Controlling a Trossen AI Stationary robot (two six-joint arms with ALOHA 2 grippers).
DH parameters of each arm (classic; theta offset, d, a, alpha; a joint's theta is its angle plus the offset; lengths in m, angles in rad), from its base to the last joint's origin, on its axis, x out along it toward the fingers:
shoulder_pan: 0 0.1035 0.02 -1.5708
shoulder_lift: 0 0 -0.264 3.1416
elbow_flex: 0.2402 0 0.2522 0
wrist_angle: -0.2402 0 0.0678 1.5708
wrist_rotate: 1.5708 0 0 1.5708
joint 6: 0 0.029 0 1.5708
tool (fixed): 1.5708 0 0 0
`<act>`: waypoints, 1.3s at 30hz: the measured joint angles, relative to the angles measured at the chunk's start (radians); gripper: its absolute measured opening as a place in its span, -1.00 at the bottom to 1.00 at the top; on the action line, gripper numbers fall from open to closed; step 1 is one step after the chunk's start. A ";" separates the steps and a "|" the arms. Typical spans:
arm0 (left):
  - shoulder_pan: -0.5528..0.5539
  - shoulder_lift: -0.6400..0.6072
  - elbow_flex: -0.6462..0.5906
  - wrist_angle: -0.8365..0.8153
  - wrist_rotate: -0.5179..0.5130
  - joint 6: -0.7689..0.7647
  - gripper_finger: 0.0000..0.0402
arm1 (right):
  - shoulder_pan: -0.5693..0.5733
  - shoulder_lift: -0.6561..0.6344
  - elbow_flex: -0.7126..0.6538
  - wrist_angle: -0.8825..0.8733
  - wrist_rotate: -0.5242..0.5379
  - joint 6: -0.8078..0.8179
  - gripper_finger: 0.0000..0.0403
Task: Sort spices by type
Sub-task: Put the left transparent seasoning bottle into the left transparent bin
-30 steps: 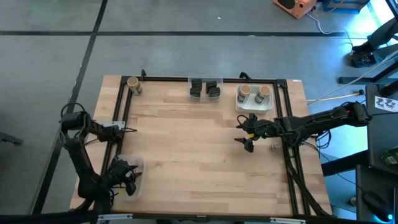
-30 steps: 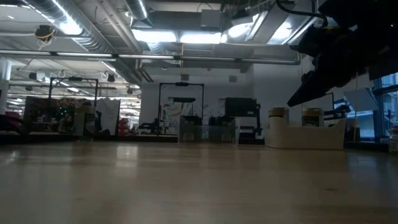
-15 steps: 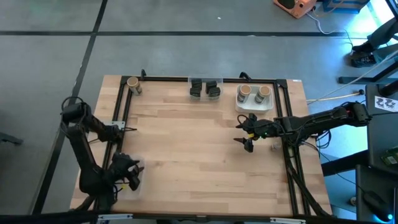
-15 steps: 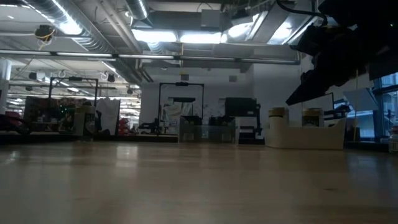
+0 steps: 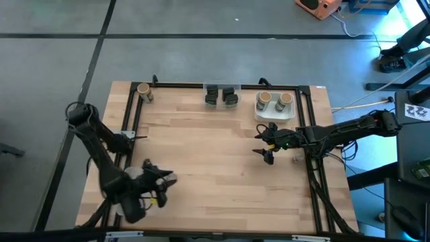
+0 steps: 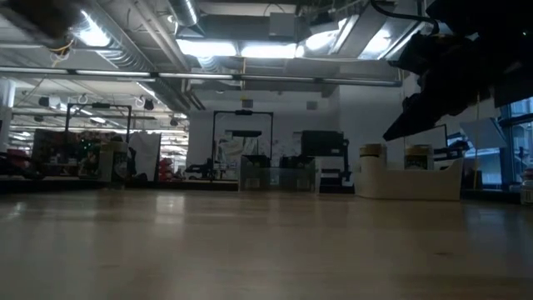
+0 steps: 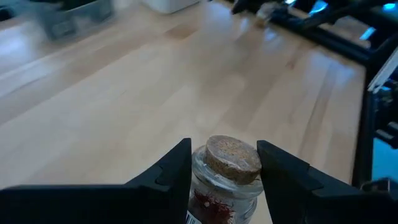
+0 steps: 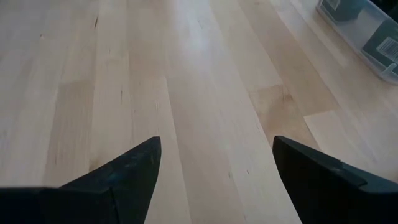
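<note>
My left gripper (image 5: 163, 183) is over the table's near left part, shut on a tiny glass jar with a cork top and red threads inside (image 7: 229, 171). A tan-topped jar (image 5: 144, 92) stands alone at the far left corner. Four dark boxy jars (image 5: 222, 95) sit at the far edge's middle. Two more tan-topped jars (image 5: 274, 100) stand in a white tray (image 5: 275, 113) at the far right. My right gripper (image 5: 257, 144) hangs open over bare wood in front of that tray, holding nothing. My left gripper pinches the tiny jar between its two fingers (image 7: 176, 169), on the glass shoulder just under the cork (image 7: 200, 167). The fingers slant down toward the table's right. The jar stands upright in the hold, lifted clear of the table.
A black frame rail (image 5: 222, 85) runs round the wooden table top. A shallow clear tray (image 8: 364, 25) holding dark jars lies past my right gripper. The middle of the table (image 5: 215, 154) is bare wood.
My left gripper has risen from the table's near left corner and swung toward the right, turning as it went, with the tiny jar still between its fingers and now clear of the table.
</note>
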 joint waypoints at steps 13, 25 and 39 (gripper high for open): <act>0.274 0.171 -0.165 0.861 0.076 0.678 -0.29 | 0.000 0.002 0.000 -0.001 0.022 -0.053 0.53; 0.394 0.432 -0.165 1.205 0.216 0.802 -0.29 | 0.000 0.002 0.000 -0.001 0.028 -0.075 0.53; 0.439 0.613 -0.165 1.635 0.300 0.929 -0.29 | 0.000 0.002 0.000 -0.002 0.042 -0.077 0.53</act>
